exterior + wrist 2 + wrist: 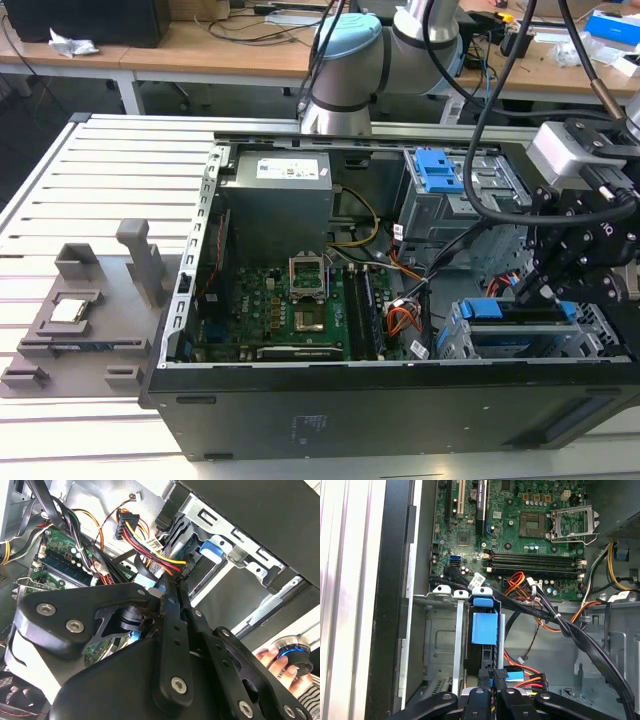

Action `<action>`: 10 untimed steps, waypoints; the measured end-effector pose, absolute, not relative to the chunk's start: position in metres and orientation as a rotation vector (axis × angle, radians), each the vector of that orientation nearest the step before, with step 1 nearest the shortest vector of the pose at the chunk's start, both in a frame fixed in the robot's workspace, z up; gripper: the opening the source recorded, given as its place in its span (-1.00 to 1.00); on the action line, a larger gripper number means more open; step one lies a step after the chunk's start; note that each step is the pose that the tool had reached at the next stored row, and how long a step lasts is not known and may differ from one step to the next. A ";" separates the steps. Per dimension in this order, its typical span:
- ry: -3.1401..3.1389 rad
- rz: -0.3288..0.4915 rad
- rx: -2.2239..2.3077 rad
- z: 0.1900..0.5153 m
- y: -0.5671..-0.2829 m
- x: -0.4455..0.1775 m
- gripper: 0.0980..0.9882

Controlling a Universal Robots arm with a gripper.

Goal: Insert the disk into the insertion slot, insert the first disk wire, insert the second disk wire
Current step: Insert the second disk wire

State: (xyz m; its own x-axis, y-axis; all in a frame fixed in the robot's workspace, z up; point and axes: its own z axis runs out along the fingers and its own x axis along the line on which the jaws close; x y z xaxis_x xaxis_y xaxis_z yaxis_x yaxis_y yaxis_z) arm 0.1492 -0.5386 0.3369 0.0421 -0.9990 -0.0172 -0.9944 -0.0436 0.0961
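Sitting in the insertion slot point(439, 640), the disk point(484, 628) shows you its blue carrier edge-on in the first wrist view, straight ahead of the gripper point(491, 672). The fingers point(171, 615) are pressed nearly together, a thin gap at most. You can't tell if anything is pinched between them.

In that first wrist view a small blue connector point(514, 675) sits just beside the fingertips, next to red, orange and yellow wires point(527, 681). Far beyond the fingertips, past the disk, you get the green motherboard point(520, 545).

The second wrist view gives you what the first doesn't. A black plug point(186, 569) on a red-yellow-black wire bundle point(150, 550) sits right past the tips, though contact is unclear. Well behind the fingers, a person's hand point(275, 664) rests on a round knob point(294, 654).

The exterior view gives you the overall layout. The gripper point(540, 290) is low over the drive cage at the exterior view's right end of the computer case point(350, 420). The disk point(520, 322) stands on edge just under the fingertips. A blue latch point(437, 168) on the taller cage is well clear of them.
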 end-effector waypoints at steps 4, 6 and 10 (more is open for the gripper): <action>-2.132 -0.122 2.225 0.337 -0.539 0.149 -0.86; -2.133 -0.125 2.227 0.338 -0.538 0.149 -0.72; -2.133 -0.125 2.227 0.348 -0.538 0.149 -0.72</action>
State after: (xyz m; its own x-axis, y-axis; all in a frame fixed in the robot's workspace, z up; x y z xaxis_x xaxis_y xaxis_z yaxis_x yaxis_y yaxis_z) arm 0.1492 -0.5381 0.3476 0.0421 -0.9989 -0.0196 -0.9944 -0.0438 0.0961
